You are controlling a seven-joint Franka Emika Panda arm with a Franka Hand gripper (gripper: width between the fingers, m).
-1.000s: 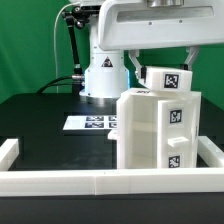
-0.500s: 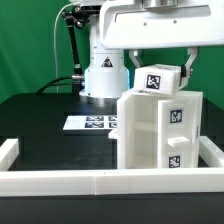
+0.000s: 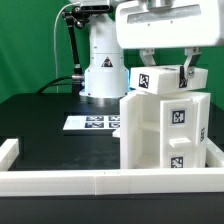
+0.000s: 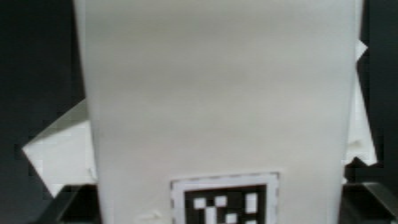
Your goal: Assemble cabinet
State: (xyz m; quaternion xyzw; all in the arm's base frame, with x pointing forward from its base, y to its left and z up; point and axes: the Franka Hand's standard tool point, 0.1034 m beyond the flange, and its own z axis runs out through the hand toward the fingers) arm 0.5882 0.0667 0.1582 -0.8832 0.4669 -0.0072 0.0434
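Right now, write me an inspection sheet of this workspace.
Surface: black table, edged by white rails.
Job's things: cabinet upright at the exterior view's right; tagged block at its top, contact unclear.
Clutter: nothing seen.
Grippers: gripper above the cabinet, fingers on both sides of the block.
Cables: black cable beside the arm base.
Surroundings: marker board flat behind the cabinet; green backdrop.
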